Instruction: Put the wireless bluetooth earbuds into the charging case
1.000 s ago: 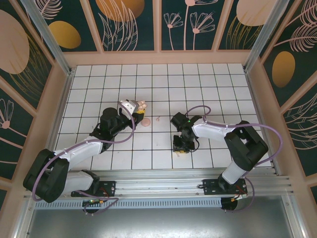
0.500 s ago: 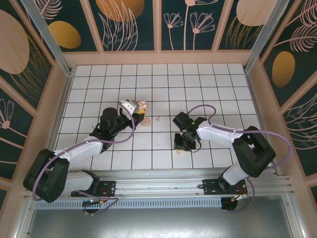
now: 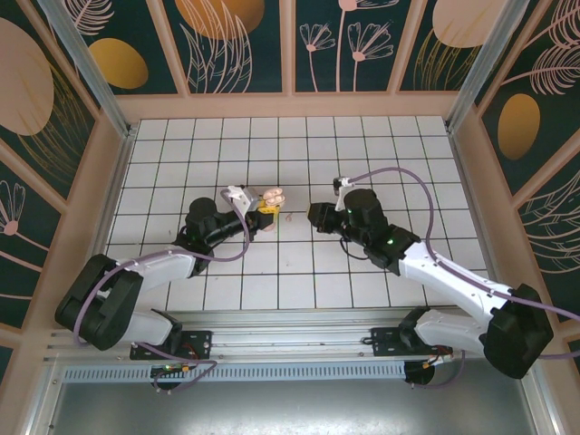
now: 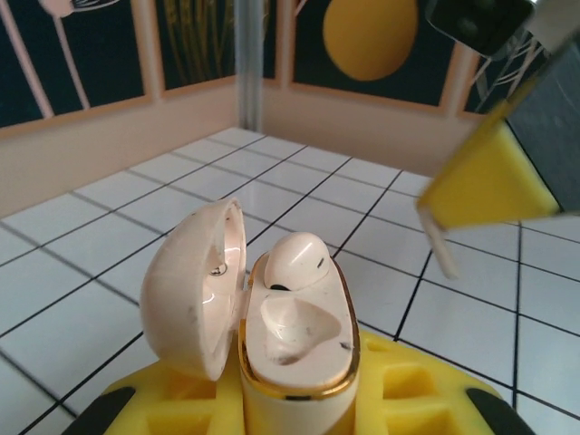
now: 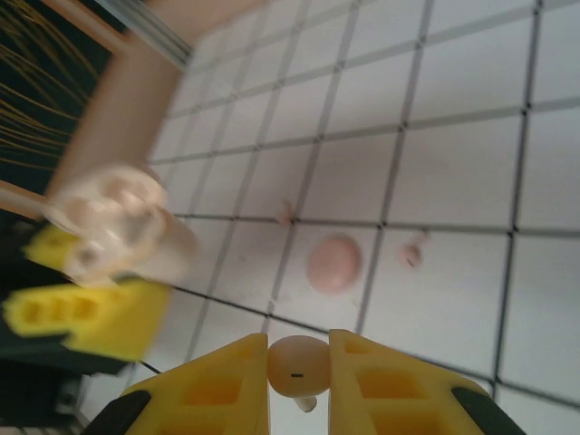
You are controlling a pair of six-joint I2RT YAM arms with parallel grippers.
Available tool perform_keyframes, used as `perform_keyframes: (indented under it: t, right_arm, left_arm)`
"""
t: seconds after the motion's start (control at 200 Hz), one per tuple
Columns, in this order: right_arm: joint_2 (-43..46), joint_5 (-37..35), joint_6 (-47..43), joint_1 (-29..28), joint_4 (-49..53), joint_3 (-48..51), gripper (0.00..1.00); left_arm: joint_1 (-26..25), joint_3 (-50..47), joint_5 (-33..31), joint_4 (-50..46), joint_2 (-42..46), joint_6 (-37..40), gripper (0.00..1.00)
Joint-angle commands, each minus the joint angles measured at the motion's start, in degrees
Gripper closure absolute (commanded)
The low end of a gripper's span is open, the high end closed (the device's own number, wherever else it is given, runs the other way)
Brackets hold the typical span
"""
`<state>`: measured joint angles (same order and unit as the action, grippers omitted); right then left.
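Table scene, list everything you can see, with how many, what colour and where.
Charging case: one, pale pink with gold rim, open, held in the left jaws.
Earbuds: two, pale pink; one seated in the case, one pinched in the right jaws.
Round disc: one, pink, flat on the tiles.
Small bits: two, pinkish, either side of the disc.
Table: one, white tiles, dark lines.
Left gripper: one, yellow pads, mid-table.
Right gripper: one, yellow pads, facing it.

No text, number, brand or sign can be read. A short dark mark is seen on the earbud (image 5: 297, 362) at the bottom of the right wrist view, but no letter is formed by it.
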<state>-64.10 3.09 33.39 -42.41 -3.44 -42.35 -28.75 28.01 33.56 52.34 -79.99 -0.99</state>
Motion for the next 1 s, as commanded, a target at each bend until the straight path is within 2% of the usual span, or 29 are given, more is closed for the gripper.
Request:
perform_keyframes:
  t: [0.0, 0.145, 0.39, 0.706, 0.996]
  right_arm:
    - [0.3, 1.2, -6.2, -0.8, -11.7, 0.0, 0.81]
    - [0.1, 2.3, -10.6, -2.7, -16.5, -0.6, 0.81]
    - [-3.0, 3.9, -13.0, -4.1, -21.5, -2.1, 0.81]
    - [-8.8, 5.2, -14.8, -5.7, -23.4, -5.2, 0.81]
    - [-10.5, 5.3, -15.0, -6.0, -24.0, -4.6, 0.81]
  left_arm:
    - [-0.2, -0.8, 5.7, 7.3, -1.1, 1.8, 0.82]
    - [-0.2, -0.9, 5.5, 6.7, -0.8, 4.2, 0.82]
    - [-0.2, -0.6, 4.5, 5.0, 0.1, 4.9, 0.82]
    - [-0.2, 0.2, 3.8, 3.3, 0.8, 4.7, 0.82]
    - [-0.3, 0.4, 3.6, 3.9, 1.3, 3.5, 0.82]
